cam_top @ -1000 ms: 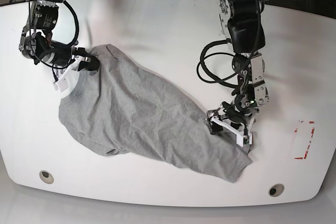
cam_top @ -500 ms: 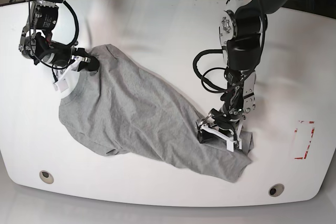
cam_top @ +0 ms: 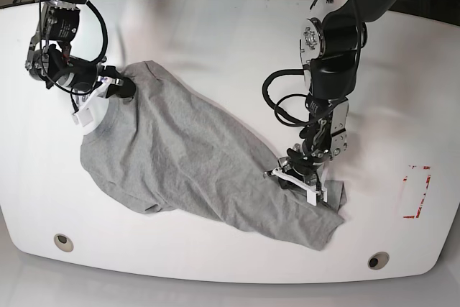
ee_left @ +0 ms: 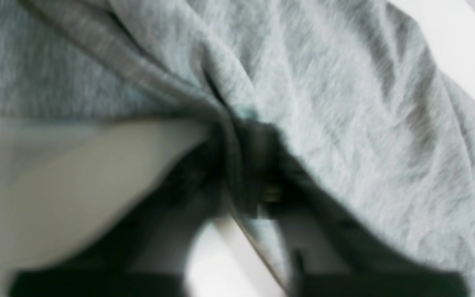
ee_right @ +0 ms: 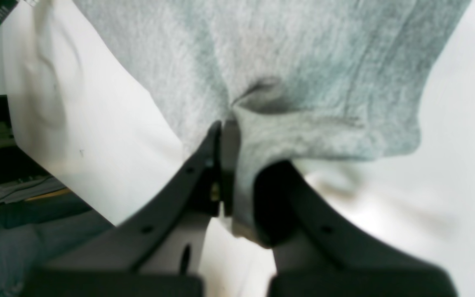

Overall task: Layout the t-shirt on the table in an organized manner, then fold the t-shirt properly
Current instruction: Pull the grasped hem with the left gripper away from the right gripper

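Grey t-shirt [cam_top: 194,156] in clamped jaws (both)

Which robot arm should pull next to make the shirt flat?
Probably the left gripper: it pinches the t-shirt near bare table. The right gripper sits near the edge.

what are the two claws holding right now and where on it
Both hold the t-shirt. The right claw pinches its upper edge; the left claw pinches a fold of fabric near the opposite, lower end.
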